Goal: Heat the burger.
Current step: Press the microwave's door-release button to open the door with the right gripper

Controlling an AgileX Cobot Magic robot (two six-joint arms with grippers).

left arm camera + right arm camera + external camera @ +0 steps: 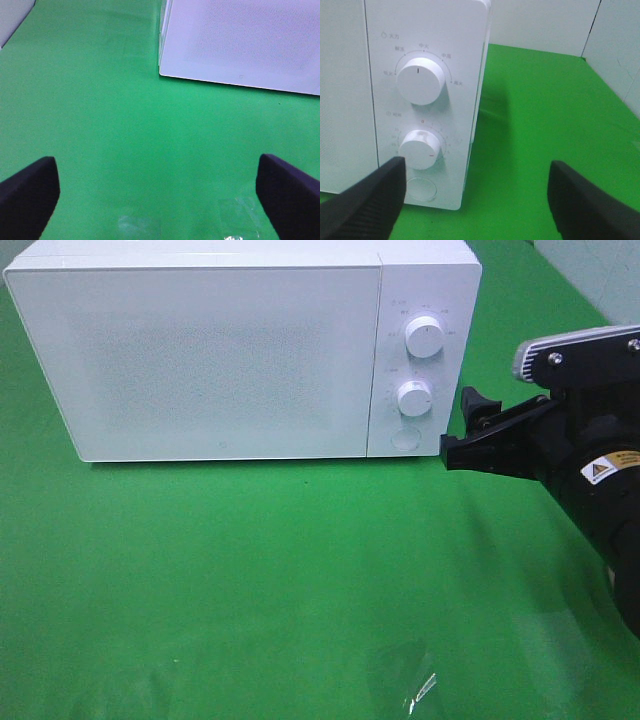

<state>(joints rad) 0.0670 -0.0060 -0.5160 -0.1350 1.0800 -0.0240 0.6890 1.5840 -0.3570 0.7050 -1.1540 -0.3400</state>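
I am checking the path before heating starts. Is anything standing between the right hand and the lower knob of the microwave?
Nothing visible does. The open right hand is beside the microwave's control side, with only air before the lower knob. The door is shut; no burger shows.

Glossy white plastic microwave [220, 350], matt green cloth table cover [250, 580]
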